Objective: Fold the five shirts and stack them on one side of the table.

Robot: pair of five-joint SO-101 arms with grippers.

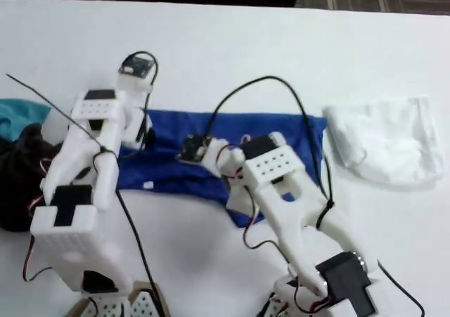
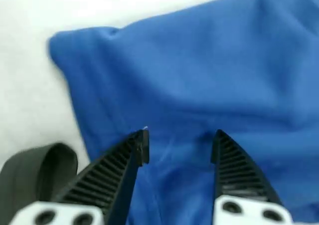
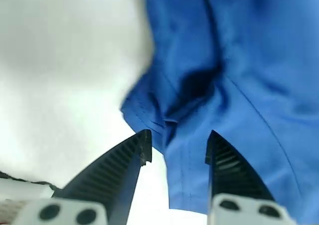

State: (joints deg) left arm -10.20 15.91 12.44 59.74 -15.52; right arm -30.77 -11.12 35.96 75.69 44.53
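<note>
The blue shirt (image 1: 183, 173) lies stretched across the middle of the white table (image 1: 246, 43), a long band running side to side, and both arms are right over it. The left gripper (image 2: 180, 135) hangs above the shirt close to one end, jaws parted, nothing between them. Its wrist view shows blue cloth under both black ribbed fingers (image 2: 114, 170) and the shirt's rounded corner just beyond, with bare table past that. A dark curved loop (image 2: 45, 165) sits beside the gripper; strap or cable, the view is too soft to say which.

Over to the right gripper (image 3: 178, 133): it is spread wide too, gripping nothing. It is poised at the shirt's near edge, where the hem bunches into a small fold with a dark crease in it. One finger is over white table, the other over blue fabric.

From the high view, a crumpled white shirt (image 1: 383, 145) rests on the right side of the table, just beyond the blue one's end and apart from it. At the far left edge there is a teal garment (image 1: 14, 113) with a dark garment (image 1: 17, 169) heaped right against it, partly behind the left arm. A black cable (image 1: 281, 85) arcs over the blue shirt to the right arm's wrist.
</note>
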